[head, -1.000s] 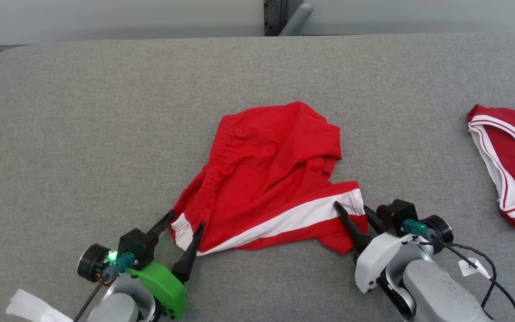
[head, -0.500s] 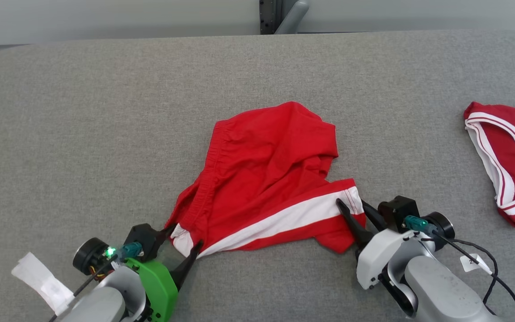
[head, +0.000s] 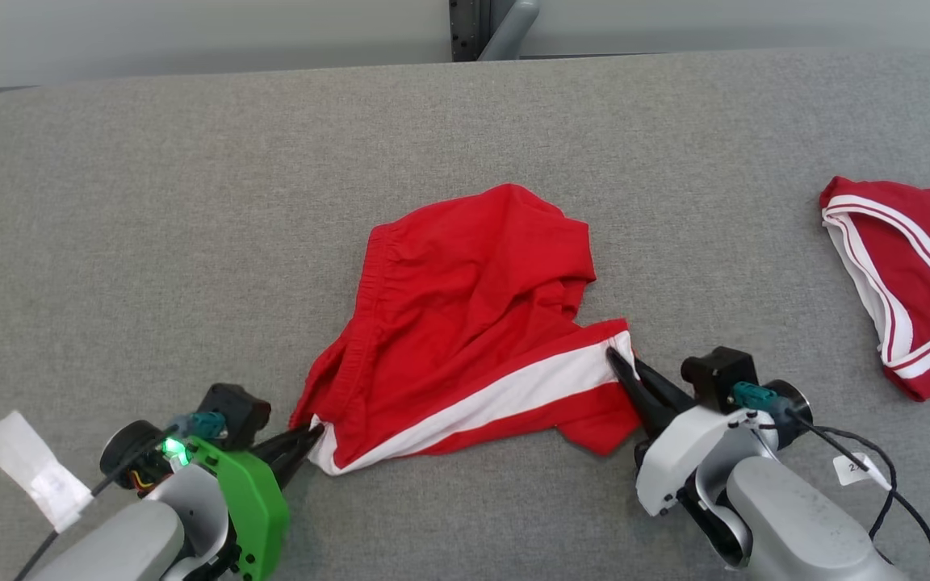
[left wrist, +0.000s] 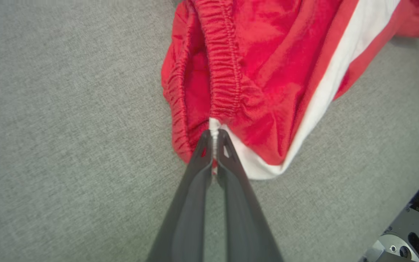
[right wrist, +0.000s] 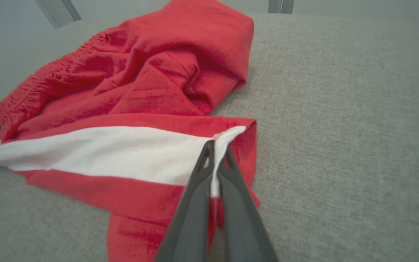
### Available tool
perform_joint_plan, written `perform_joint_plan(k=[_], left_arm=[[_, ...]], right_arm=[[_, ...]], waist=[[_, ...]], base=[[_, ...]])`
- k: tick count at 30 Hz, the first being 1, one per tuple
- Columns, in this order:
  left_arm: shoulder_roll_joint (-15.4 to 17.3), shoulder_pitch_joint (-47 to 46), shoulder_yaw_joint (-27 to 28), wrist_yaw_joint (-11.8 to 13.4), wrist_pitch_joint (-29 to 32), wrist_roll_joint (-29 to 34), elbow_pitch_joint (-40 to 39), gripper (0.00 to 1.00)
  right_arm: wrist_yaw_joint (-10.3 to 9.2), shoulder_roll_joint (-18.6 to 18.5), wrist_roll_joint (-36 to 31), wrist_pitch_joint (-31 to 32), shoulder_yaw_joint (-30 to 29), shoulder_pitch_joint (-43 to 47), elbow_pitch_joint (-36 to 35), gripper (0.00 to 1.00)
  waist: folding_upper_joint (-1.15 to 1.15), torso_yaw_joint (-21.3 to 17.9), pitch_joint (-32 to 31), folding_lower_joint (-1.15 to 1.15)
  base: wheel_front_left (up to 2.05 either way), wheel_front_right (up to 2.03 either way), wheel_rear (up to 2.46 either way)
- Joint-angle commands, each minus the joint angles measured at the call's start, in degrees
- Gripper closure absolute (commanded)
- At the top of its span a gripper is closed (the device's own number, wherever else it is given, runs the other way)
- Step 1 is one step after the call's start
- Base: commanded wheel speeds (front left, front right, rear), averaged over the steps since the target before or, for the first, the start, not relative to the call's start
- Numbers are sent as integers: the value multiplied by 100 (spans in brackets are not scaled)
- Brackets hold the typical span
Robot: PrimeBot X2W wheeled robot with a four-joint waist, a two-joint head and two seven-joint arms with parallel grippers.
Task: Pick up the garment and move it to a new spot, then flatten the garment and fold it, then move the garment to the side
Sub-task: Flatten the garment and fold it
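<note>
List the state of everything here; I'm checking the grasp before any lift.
red shorts: crumpled, unfolded, lying on the table
left gripper: shut on the red shorts' waistband at the white stripe
right gripper: shut on the stripe's hem end
second red garment: lying apart at the right, untouched

Soft, even light from above covers the grey tabletop (head: 190,202) without glare, so the red garment (head: 473,323) throws only thin, pale shadows, deepest in the creases at its middle and under its hem on the near side. The head view is sharp all round the garment, and the left wrist view is crisp on the garment's elastic band but softer toward the corners away from it. In the right wrist view the right pincer (right wrist: 215,149) blurs close to the lens, and the background behind the garment is hazy.
</note>
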Motion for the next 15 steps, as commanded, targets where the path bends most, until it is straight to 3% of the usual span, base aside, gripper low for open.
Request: perform_joint_plan(k=[1, 7, 15], left_arm=[[80, -42, 34, 9, -56, -197, -83, 100], [344, 134, 748, 9, -386, -1533, -958, 100], [963, 313, 1694, 26, -604, -2763, -2806, 100]], right_arm=[[-4, -69, 144, -28, 4, -41, -89, 100], [-4, -580, 911, 81, -121, -50, -926, 100], [-4, -1839, 2013, 762, -695, 261, -3110, 100]], waist=[[29, -26, -23, 0], [29, -57, -119, 0], [29, -94, -21, 0]], base=[[0, 0, 0], [0, 0, 0], [0, 0, 0]])
